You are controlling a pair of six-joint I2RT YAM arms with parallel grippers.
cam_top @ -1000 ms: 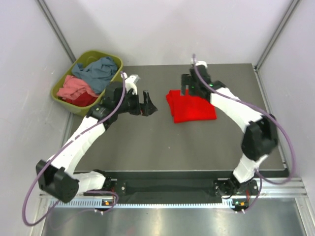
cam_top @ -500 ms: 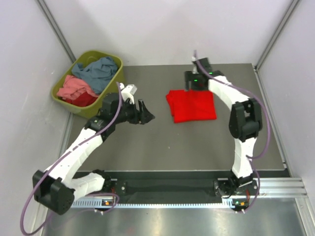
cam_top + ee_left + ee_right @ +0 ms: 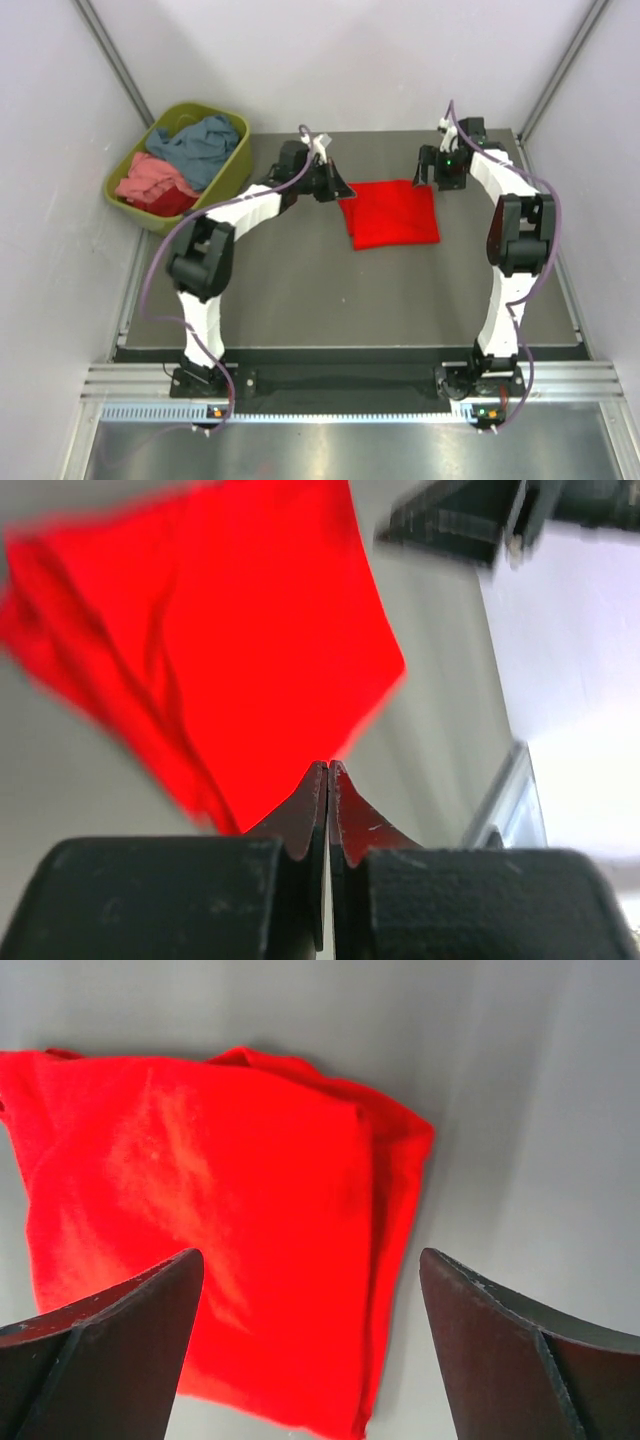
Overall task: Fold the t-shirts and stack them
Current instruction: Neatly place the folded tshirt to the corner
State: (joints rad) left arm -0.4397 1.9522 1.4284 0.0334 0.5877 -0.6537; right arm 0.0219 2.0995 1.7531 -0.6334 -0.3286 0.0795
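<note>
Red t-shirt [image 3: 392, 212] lies folded on the desk [image 3: 300, 290] in the top view, left fingers [image 3: 338, 190] and right fingers [image 3: 428, 169] near its far corners; other shirts [image 3: 195, 145] fill the tub [image 3: 236, 158], crumpled, yet to fold. Left wrist: fingers pressed together well above the shirt, empty. Right wrist: fingers wide apart above the shirt, empty.

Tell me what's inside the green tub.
The tub holds a crumpled blue-grey shirt, a salmon pink shirt beside it and darker red cloth under that. Its floor and anything underneath are covered.
</note>
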